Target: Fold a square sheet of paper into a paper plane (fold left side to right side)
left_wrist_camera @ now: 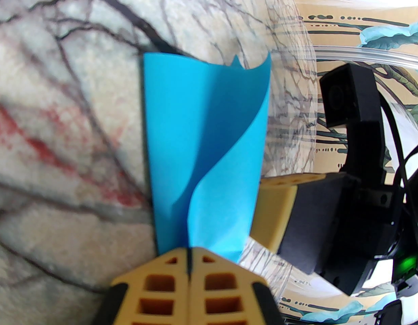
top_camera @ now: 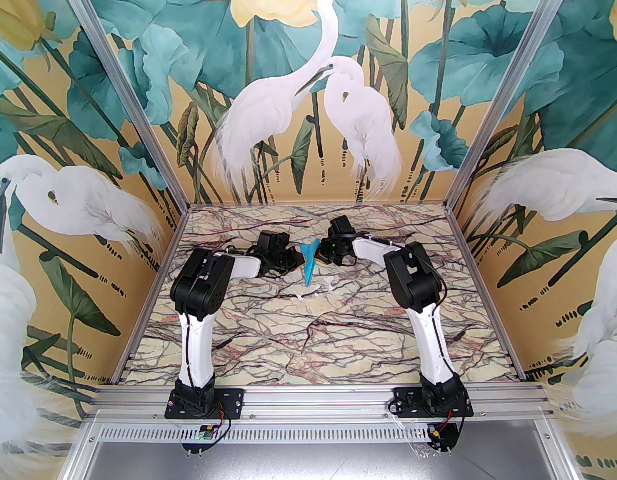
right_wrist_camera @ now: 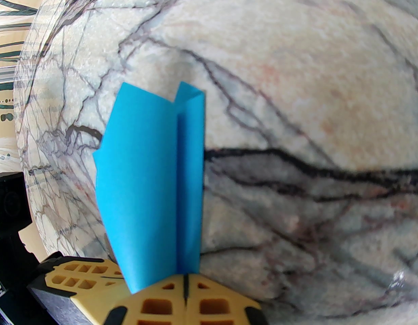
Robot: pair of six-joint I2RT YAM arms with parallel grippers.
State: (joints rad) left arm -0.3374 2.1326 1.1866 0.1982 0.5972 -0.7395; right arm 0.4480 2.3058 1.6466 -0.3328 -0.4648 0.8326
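- I see left gripper (left_wrist_camera: 189, 253) and right gripper (right_wrist_camera: 186, 279) both pinched shut on far end of paper plane (top_camera: 309, 264).
- Its long axis runs nearward from both grips; I judge 2 arms equally close.

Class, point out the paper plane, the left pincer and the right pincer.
paper plane (right_wrist_camera: 144, 188): right wrist view, its broad flat panel.
left pincer (left_wrist_camera: 189, 254): left wrist view, between its shut fingertips.
right pincer (right_wrist_camera: 185, 279): right wrist view, between its shut fingertips.

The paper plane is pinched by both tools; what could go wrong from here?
The left tool and the right tool are both shut on the paper plane, close together; pulling apart could tear it. One flap curls open, so a fold might spring loose.
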